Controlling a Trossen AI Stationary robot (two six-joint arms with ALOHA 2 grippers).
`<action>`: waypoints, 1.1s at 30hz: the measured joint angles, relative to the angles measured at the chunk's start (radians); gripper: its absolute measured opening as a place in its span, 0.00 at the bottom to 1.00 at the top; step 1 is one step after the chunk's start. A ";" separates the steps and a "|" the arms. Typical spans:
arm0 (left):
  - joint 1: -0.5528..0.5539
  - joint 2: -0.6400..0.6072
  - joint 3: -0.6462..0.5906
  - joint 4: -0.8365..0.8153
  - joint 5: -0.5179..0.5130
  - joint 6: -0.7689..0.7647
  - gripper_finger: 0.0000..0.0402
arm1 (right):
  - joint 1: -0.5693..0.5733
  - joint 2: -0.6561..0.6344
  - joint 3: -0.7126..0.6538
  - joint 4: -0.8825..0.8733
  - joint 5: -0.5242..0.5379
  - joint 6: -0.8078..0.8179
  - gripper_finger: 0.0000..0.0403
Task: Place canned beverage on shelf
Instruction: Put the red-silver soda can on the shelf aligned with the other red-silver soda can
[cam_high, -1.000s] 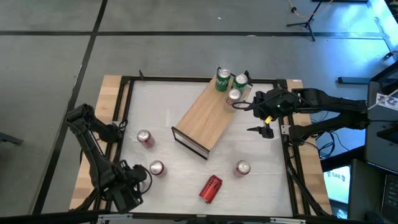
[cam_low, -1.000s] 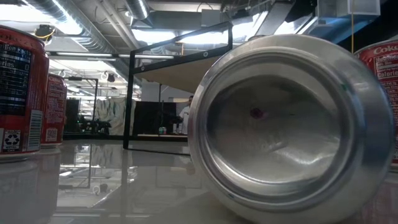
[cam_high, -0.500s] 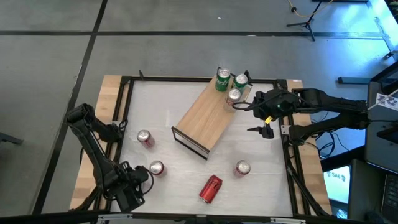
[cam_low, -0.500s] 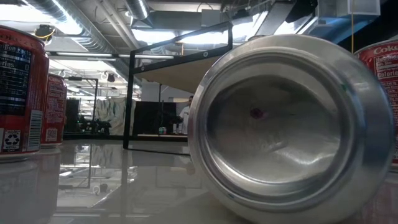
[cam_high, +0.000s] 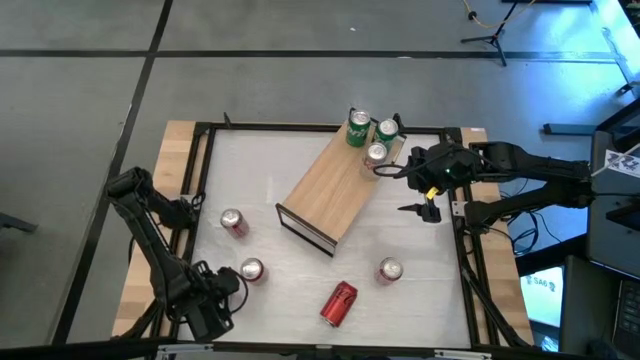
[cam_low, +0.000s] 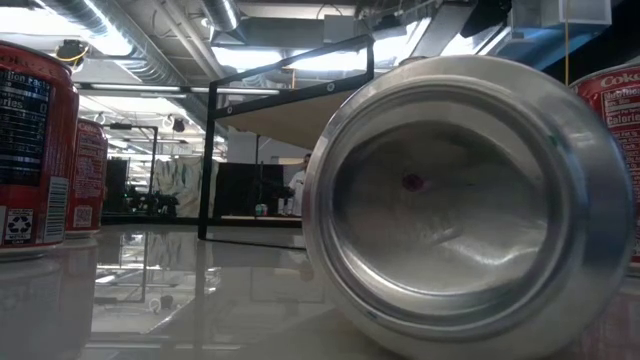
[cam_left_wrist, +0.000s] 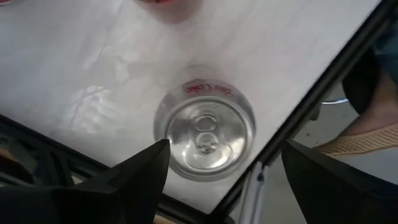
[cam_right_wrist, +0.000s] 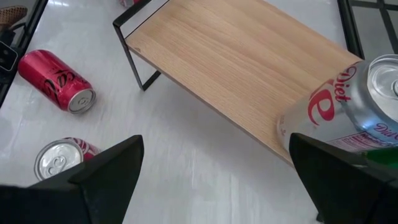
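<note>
The shelf (cam_high: 325, 195), a light-wood board with dark end frames, lies slantwise in the table's middle. It also shows in the right wrist view (cam_right_wrist: 249, 68). A silver diet can (cam_high: 375, 154) and two green cans (cam_high: 357, 128) stand upright at its far end. My right gripper (cam_high: 396, 190) is open beside the shelf's right edge, close to the silver can (cam_right_wrist: 348, 99), and empty. My left gripper (cam_high: 232, 283) is open at the near left. Its fingers hang above an upright red can (cam_left_wrist: 204, 137) without touching it.
Another upright red can (cam_high: 233, 222) stands at the left and one (cam_high: 389, 270) at the near right. A red can (cam_high: 338, 303) lies on its side at the near edge, and its base fills the low view (cam_low: 470, 200). A dark frame (cam_high: 200, 140) rims the table.
</note>
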 joint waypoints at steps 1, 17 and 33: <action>0.002 -0.001 0.005 0.000 0.000 0.000 0.74 | 0.000 0.000 0.000 -0.001 0.000 0.000 0.99; -0.010 -0.004 0.024 -0.075 -0.003 0.004 0.74 | 0.000 0.000 0.000 -0.014 0.000 0.000 0.99; -0.036 -0.004 0.013 -0.075 -0.003 0.005 0.74 | 0.000 0.000 0.000 -0.013 0.000 0.000 0.99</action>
